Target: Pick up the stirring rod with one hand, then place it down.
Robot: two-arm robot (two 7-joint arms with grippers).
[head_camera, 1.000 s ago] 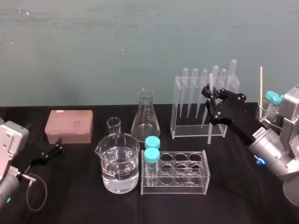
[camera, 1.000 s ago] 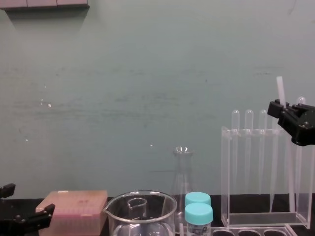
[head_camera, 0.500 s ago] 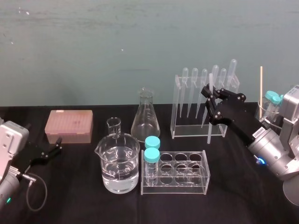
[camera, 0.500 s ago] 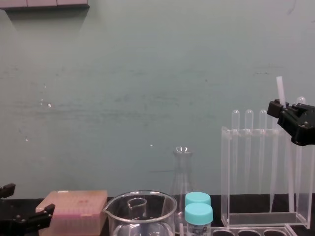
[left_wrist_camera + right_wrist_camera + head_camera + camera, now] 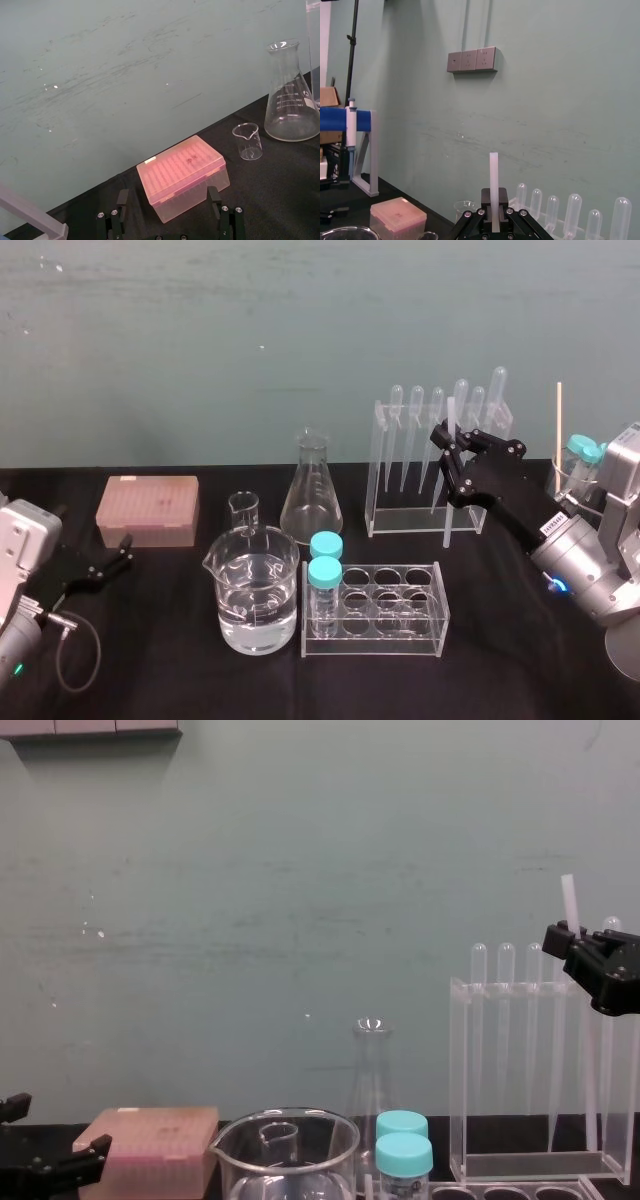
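Note:
The stirring rod is a thin translucent-white stick standing upright in front of the clear pipette rack. Its lower end hangs just above the black table. My right gripper is shut on the rod's upper part, and the flat-cut top pokes out above the fingers. In the right wrist view the rod rises straight up from between the closed fingers of the right gripper. My left gripper is parked at the table's left edge, open and holding nothing, just short of the pink box.
A conical flask, a small beaker and a large beaker of water stand mid-table. A clear tube rack holds two blue-capped tubes. A thin wooden stick stands at the far right.

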